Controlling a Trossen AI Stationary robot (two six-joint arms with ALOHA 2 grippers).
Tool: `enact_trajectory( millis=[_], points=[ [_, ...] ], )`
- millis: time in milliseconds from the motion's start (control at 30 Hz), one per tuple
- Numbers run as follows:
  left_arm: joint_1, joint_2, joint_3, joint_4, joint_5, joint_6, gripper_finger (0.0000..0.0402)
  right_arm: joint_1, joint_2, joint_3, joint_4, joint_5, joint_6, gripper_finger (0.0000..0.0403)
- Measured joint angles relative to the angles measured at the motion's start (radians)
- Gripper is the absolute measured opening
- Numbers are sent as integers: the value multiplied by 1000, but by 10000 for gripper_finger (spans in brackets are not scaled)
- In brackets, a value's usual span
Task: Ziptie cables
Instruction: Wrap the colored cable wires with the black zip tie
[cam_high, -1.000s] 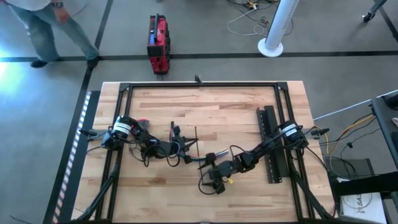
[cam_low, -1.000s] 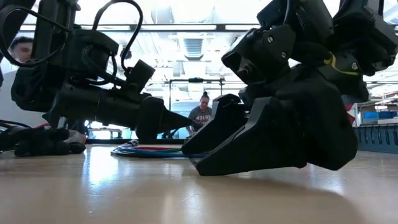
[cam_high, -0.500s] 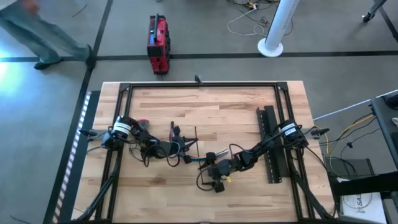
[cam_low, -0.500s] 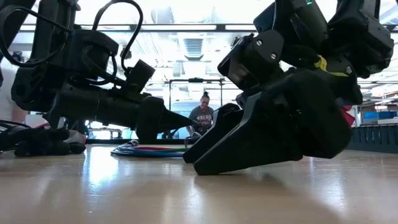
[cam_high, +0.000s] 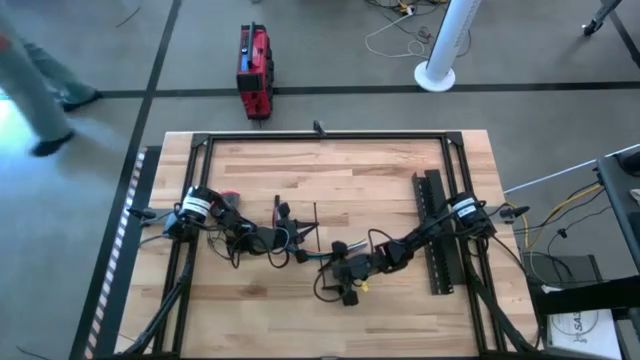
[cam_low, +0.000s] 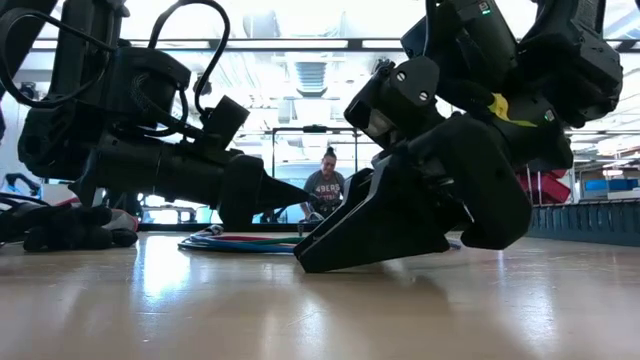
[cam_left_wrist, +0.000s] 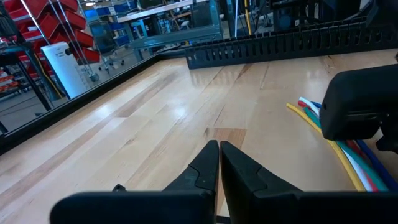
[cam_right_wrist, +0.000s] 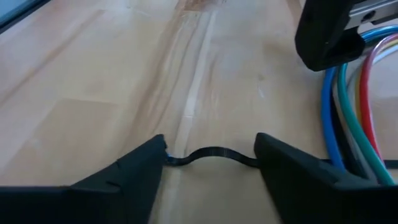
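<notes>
Jaws of the right gripper (cam_right_wrist: 208, 163) stood spread, ziptie (cam_right_wrist: 211, 154) bowed between them on the counter (cam_high: 340, 175), left gripper (cam_left_wrist: 219, 163) pinched shut and empty, cables (cam_right_wrist: 348, 106) just beside, mid-counter.

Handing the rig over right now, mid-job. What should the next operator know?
Left tool: shut, low over the table near its middle; nothing visible between its fingers.
Right tool: open, tips down at the tabletop, straddling the ziptie, which lies bowed between its fingers.
Cables: lying flat on the table just beside both tools.
Done: both arms are brought in to the work.
Left: grip the ziptie, loop it around the cables, and cinch it. No loop is visible yet.
</notes>
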Motion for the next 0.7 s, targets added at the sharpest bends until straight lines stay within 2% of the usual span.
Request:
enact_trajectory(
  millis=[200,367,500,700],
  points=[
    [0,0,0,0,0,0,0,0,0,0,-1,6,-17,171],
    [0,0,0,0,0,0,0,2,1,0,1,1,-68,142],
    [0,0,0,0,0,0,0,4,1,1,1,-4,-96,155],
    [0,0,0,0,0,0,0,3,1,1,1,6,-81,212]
  ],
)
